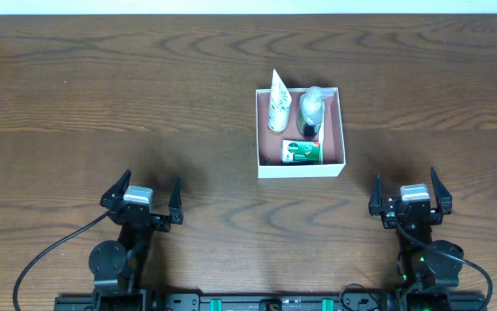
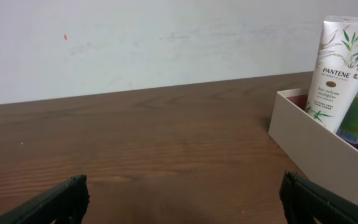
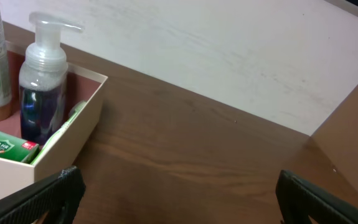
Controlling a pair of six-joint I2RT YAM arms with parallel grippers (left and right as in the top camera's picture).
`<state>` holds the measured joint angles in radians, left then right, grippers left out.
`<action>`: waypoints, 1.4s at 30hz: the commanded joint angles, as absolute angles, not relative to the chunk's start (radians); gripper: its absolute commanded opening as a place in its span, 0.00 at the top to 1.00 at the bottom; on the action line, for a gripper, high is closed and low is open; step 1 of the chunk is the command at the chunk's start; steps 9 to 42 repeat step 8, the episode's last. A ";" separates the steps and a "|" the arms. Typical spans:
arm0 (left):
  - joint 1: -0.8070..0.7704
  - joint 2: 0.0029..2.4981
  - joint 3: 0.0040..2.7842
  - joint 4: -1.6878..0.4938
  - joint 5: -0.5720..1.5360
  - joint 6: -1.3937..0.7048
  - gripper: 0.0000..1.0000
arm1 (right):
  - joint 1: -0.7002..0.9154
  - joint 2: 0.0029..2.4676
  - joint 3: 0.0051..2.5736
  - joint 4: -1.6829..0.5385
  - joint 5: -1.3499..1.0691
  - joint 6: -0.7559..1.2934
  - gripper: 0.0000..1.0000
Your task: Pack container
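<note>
The container [image 1: 301, 170] sat on the counter [image 1: 127, 86], right of centre, holding an upright tube [image 1: 277, 104], a pump bottle [image 1: 311, 111] and a green packet [image 1: 301, 152] by its near wall. The left jaws and right jaws were both released, spread wide, apart from the container on its near side

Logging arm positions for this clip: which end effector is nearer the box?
Right. The right end effector sits just off the near right corner of the box; the left end effector is farther away, off to its near left.
</note>
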<state>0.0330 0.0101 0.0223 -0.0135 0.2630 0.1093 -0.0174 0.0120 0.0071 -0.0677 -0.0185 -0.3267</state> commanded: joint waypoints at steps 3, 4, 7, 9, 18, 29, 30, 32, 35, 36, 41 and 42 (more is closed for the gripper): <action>0.038 0.004 0.004 -0.048 0.280 0.119 0.02 | -0.026 0.005 0.006 -0.072 -0.023 -0.333 0.01; 0.038 0.004 0.004 -0.047 0.280 0.119 0.02 | -0.026 0.005 0.006 -0.072 -0.023 -0.333 0.01; 0.038 0.004 0.004 -0.047 0.280 0.119 0.02 | -0.026 0.005 0.005 -0.072 -0.023 -0.333 0.01; 0.038 0.004 0.004 -0.047 0.280 0.119 0.02 | -0.026 0.005 0.006 -0.072 -0.023 -0.333 0.01; 0.038 0.004 0.004 -0.047 0.280 0.119 0.02 | -0.026 0.005 0.006 -0.072 -0.023 -0.333 0.01; 0.038 0.004 0.004 -0.047 0.280 0.119 0.02 | -0.026 0.005 0.006 -0.072 -0.023 -0.333 0.01; 0.038 0.004 0.004 -0.047 0.280 0.119 0.02 | -0.026 0.005 0.006 -0.072 -0.023 -0.333 0.01; 0.038 0.004 0.004 -0.047 0.280 0.119 0.02 | -0.026 0.005 0.006 -0.072 -0.023 -0.333 0.01; 0.038 0.004 0.004 -0.047 0.280 0.119 0.02 | -0.026 0.005 0.006 -0.072 -0.023 -0.333 0.01; 0.038 0.004 0.004 -0.047 0.280 0.119 0.02 | -0.026 0.005 0.006 -0.072 -0.023 -0.333 0.01; 0.038 0.004 0.004 -0.047 0.280 0.119 0.02 | -0.026 0.005 0.006 -0.072 -0.023 -0.333 0.01; 0.038 0.004 0.004 -0.047 0.280 0.119 0.02 | -0.026 0.005 0.006 -0.072 -0.023 -0.333 0.01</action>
